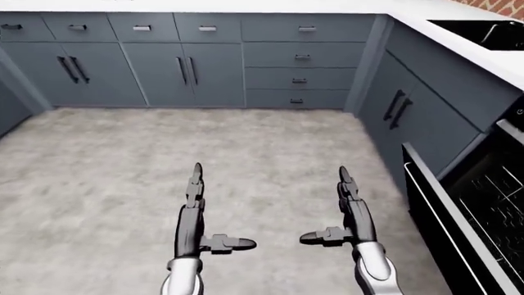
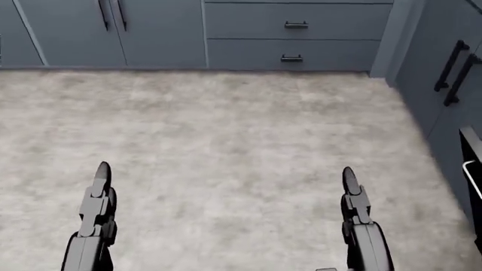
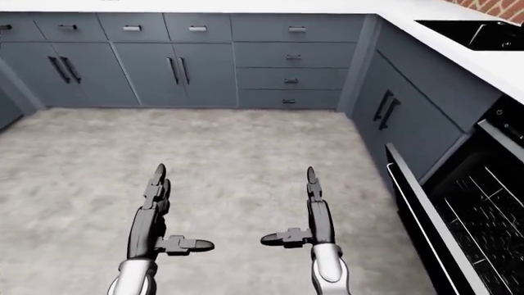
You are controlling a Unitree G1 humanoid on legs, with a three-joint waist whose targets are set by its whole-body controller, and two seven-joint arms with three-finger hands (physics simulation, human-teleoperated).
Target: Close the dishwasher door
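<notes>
The dishwasher door point(image 1: 446, 212) hangs open at the right edge of the left-eye view, swung down over the floor, with a dark rack point(image 1: 496, 212) inside behind it. In the head view only a sliver of the dishwasher door point(image 2: 473, 169) shows at the right edge. My left hand point(image 1: 196, 206) and right hand point(image 1: 346, 206) are held out low over the floor, fingers straight and thumbs pointing inward. Both are open and hold nothing. The right hand is well left of the door and does not touch it.
Blue-grey cabinets point(image 1: 164, 70) and a drawer stack point(image 1: 300, 64) line the top of the view. More cabinet doors point(image 1: 410, 107) run down the right side under a white counter with a black sink point(image 1: 483, 31). Pale stone floor point(image 1: 164, 147) lies between.
</notes>
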